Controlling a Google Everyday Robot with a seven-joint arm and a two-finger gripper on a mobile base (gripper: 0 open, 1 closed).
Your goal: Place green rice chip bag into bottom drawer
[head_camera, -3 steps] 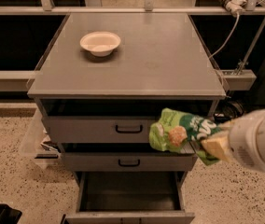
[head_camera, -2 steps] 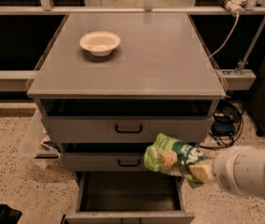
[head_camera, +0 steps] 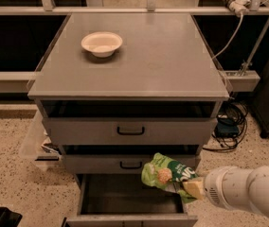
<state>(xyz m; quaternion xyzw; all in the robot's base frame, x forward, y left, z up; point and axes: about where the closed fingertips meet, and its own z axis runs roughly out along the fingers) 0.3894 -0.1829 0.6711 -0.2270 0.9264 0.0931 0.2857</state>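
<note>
We've dropped lower: the bag [head_camera: 165,174] has sunk from the middle drawer [head_camera: 92,163] front to the right side of the open bottom drawer [head_camera: 125,198], hanging above its dark interior. Our gripper [head_camera: 191,189], reaching in from the right, is clamped on the bag's right end. 1 bowl [head_camera: 102,43] sits on the cabinet top [head_camera: 163,65].

Dim overhead light; the pale gripper [head_camera: 187,187] at lower right catches it.
</note>
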